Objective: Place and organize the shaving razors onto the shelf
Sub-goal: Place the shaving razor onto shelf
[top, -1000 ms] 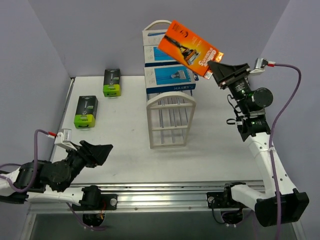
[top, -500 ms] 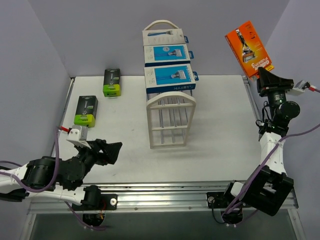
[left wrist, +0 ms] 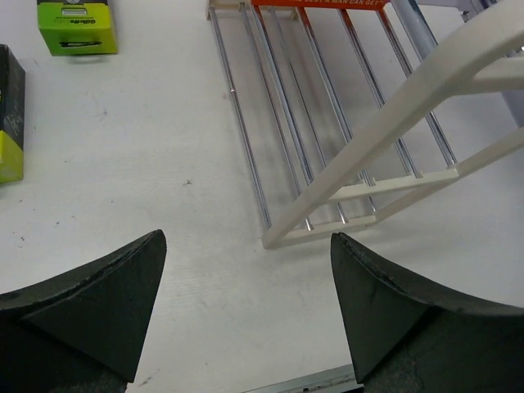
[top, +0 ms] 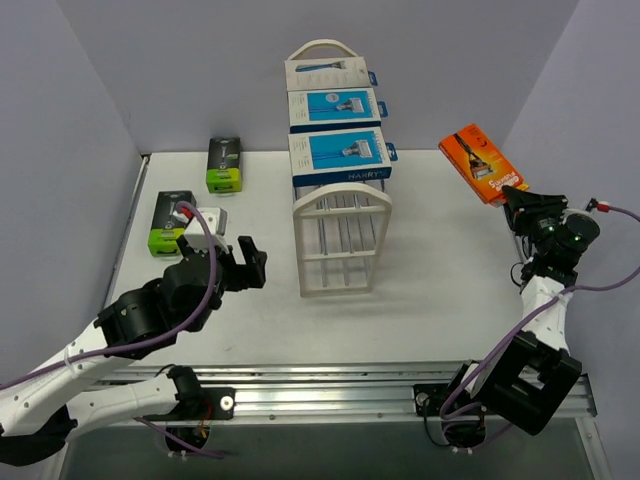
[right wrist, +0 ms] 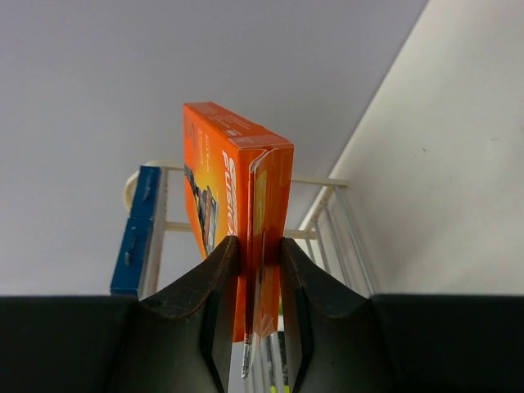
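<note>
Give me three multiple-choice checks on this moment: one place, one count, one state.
1. Where is the flat orange cardboard razor box? A) flat on the table B) in the right gripper, right of the cream-white barred shelf C) leaning on the back wall
2. How many blue-and-white razor boxes sit on that shelf? A) one B) five C) three
3. How is the left gripper? A) open, empty B) shut on a lime box C) shut on the orange box
1 B, the fingers pinch its edge; 2 C, three show on the upper tiers; 3 A, fingers wide apart, nothing between.
</note>
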Robot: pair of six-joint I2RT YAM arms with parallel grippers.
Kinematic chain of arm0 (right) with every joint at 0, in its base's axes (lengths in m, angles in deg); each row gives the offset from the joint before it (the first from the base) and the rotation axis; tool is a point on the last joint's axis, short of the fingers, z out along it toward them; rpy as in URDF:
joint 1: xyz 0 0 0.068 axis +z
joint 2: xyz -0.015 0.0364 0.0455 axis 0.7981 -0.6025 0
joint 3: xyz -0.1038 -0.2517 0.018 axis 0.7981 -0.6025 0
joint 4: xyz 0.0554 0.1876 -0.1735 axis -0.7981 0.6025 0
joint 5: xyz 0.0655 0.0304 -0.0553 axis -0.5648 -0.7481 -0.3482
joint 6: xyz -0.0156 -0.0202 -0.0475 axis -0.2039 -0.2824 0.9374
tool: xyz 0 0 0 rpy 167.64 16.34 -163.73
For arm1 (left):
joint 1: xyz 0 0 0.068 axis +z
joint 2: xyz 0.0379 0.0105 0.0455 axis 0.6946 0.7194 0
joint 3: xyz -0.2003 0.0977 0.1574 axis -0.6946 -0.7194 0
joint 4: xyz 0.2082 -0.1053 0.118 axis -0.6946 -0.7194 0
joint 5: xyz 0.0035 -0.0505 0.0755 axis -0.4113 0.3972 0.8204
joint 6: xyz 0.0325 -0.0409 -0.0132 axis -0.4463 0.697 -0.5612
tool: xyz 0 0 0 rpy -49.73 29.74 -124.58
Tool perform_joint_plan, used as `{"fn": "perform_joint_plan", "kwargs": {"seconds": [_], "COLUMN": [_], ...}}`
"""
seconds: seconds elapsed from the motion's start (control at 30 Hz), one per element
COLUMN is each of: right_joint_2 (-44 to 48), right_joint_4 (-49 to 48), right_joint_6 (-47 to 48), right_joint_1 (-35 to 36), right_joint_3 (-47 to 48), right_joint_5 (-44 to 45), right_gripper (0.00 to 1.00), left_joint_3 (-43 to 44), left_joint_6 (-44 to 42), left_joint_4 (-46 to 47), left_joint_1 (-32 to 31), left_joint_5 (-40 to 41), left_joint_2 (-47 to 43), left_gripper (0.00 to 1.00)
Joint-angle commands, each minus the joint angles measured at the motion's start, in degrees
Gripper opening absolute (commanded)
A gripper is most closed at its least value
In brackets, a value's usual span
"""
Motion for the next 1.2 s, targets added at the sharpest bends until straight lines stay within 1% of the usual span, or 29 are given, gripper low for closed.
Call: {"fn": "perform_joint_plan", "kwargs": {"seconds": [0.0,0.03,0.07,0.13,0.2,0.23,0.27,0.3,0.33,0.4,0.43,0.47,0.5,0.53,0.57,0.6,0.63,0.73,0.83,0.87,0.9,1.03,1.17], "right_joint_2": [-0.45,-0.89,-1.24,-2.12,-3.09,-3.44,-3.88,-4.15,-4.32,-5.37,-5.90,-6.25,-7.21,-7.57,-8.01,-8.36,-8.37,-8.10,-8.98,-9.16,-9.51,-10.56,-11.62], "right_joint_4": [4.91,5.87,8.84,10.97,13.26,14.74,15.28,15.63,15.64,15.99,17.47,18.35,19.32,21.16,21.87,22.40,22.67,22.40,22.32,22.23,22.23,21.79,21.18], "right_joint_6": [6.93,8.07,10.34,12.21,14.40,15.11,16.07,16.43,16.78,18.44,19.24,20.29,22.21,23.10,23.81,24.51,25.04,25.13,25.48,25.74,26.01,26.54,26.63], "right_joint_1": [-0.85,-0.76,-0.59,0.90,2.57,2.93,3.54,3.81,4.33,6.61,7.49,8.37,9.25,10.65,11.27,11.63,12.15,12.42,12.95,13.30,13.56,14.97,15.58], "right_joint_3": [1.26,1.53,1.96,3.28,4.42,4.78,5.04,5.48,5.83,7.06,8.81,9.87,10.92,12.85,13.65,14.35,14.88,15.59,16.38,16.56,16.99,18.14,18.93], "right_joint_5": [-5.51,-6.39,-6.92,-7.54,-7.89,-8.24,-8.42,-8.68,-9.03,-10.00,-10.35,-10.36,-10.36,-10.36,-10.44,-10.44,-10.53,-10.97,-12.28,-12.55,-12.81,-14.05,-14.75], "right_gripper": [0.00,0.00,0.00,0.00,0.00,0.00,0.00,0.00,0.00,0.00,0.00,0.00,0.00,0.00,0.00,0.00,0.00,0.00,0.00,0.00,0.00,0.00,0.00], "left_joint_3": [0.75,1.01,1.28,3.47,5.75,6.20,6.46,6.38,6.12,5.59,5.59,5.59,5.59,5.59,5.59,5.67,6.37,9.18,12.00,12.61,12.70,13.40,14.46], "left_joint_6": [-3.18,-3.62,-4.14,-5.29,-6.08,-6.00,-5.65,-5.47,-5.38,-4.77,-4.42,-3.98,-2.76,-1.87,-1.17,-0.29,-0.54,-1.60,-0.99,-0.64,-0.20,0.24,0.25], "left_joint_4": [6.75,7.28,7.98,7.29,6.49,6.41,7.19,7.80,8.77,11.23,11.85,13.16,14.13,15.01,17.19,18.35,20.45,21.26,22.40,23.36,24.06,26.35,27.23], "left_joint_1": [4.06,4.42,4.95,7.32,10.04,13.97,16.09,18.20,21.88,25.41,27.35,31.63,34.02,36.48,40.68,42.03,43.00,43.80,45.47,46.08,47.39,49.33,49.86], "left_joint_5": [-10.24,-10.15,-10.15,-9.62,-11.72,-13.82,-16.45,-21.78,-23.92,-27.44,-31.55,-34.03,-36.84,-42.35,-44.40,-46.77,-48.36,-47.85,-50.74,-53.28,-54.52,-57.52,-60.42], "left_joint_2": [-1.58,-1.84,-1.85,-0.71,2.10,3.94,4.74,5.27,6.23,7.11,8.42,9.31,9.92,11.58,12.38,13.09,14.75,18.87,23.09,24.07,24.86,29.43,31.90], "left_gripper": [0.90,0.90,0.90,0.91,0.91,0.91,0.91,0.91,0.91,0.91,0.91,0.91,0.91,0.91,0.91,0.91,0.91,0.91,0.91,0.91,0.91,0.91,0.90]}}
